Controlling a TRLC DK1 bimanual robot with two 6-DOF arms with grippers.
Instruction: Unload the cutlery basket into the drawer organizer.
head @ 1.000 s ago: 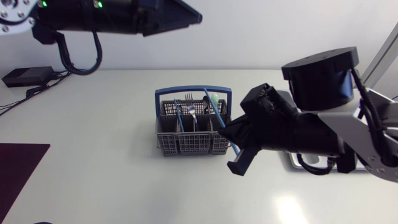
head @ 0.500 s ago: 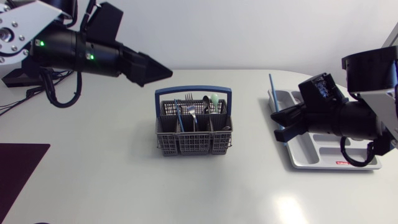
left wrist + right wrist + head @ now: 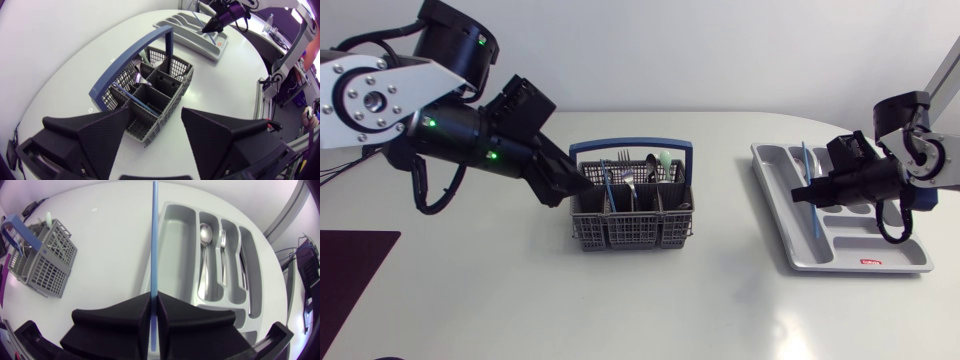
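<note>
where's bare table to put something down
Bare table between basket and organizer, and between basket and dark mat. Crowded at the basket's left side, where the left gripper sits, and over the organizer, where the right gripper holds a blue stick.

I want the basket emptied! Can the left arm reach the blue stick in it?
Probably yes. The left arm has its jaws open right beside the basket, near the blue stick, with nothing in between.

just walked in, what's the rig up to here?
Unloading cutlery. The right gripper is shut on a thin blue stick, holding it over the basket-facing side of the grey drawer organizer, whose other slots hold a spoon and a fork. The left gripper, open, hangs at one end of the cutlery basket, which holds several more pieces.
</note>
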